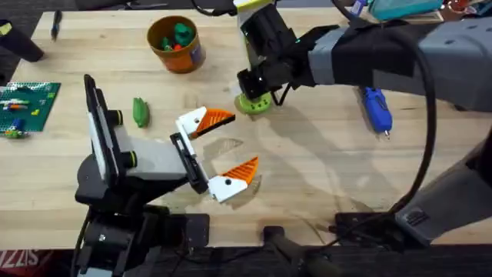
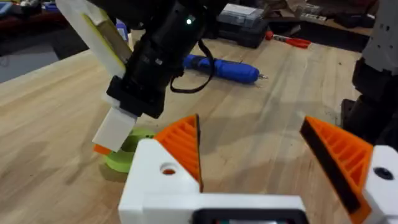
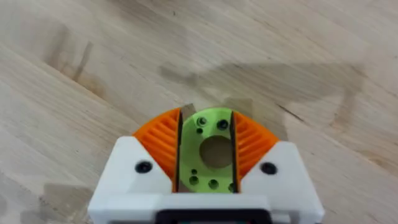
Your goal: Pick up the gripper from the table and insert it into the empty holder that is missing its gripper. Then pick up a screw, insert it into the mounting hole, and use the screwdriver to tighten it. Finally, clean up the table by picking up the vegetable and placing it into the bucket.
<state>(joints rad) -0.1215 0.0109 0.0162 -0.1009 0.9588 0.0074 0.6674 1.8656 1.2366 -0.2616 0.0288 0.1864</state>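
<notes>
My right gripper [image 3: 206, 163] is clamped on a bright green ring [image 3: 210, 149] with dark holes, its orange pads [image 3: 163, 140] pressing both sides; in the overhead view that grip sits just above the frame's centre [image 1: 254, 94], low on the wooden table [image 1: 323, 177]. My left gripper [image 1: 227, 150] lies near the middle of the overhead frame, fingers spread wide and empty (nothing between the two orange wedges). The vegetable [image 1: 140, 111] lies on the table to the left of that spread hand, apart from it. The bucket [image 1: 175, 44] stands at the upper centre-left, with green and orange bits inside. The screwdriver [image 1: 377, 109] lies flat at the right of the frame, also visible from my left wrist behind the right arm [image 2: 227, 68].
</notes>
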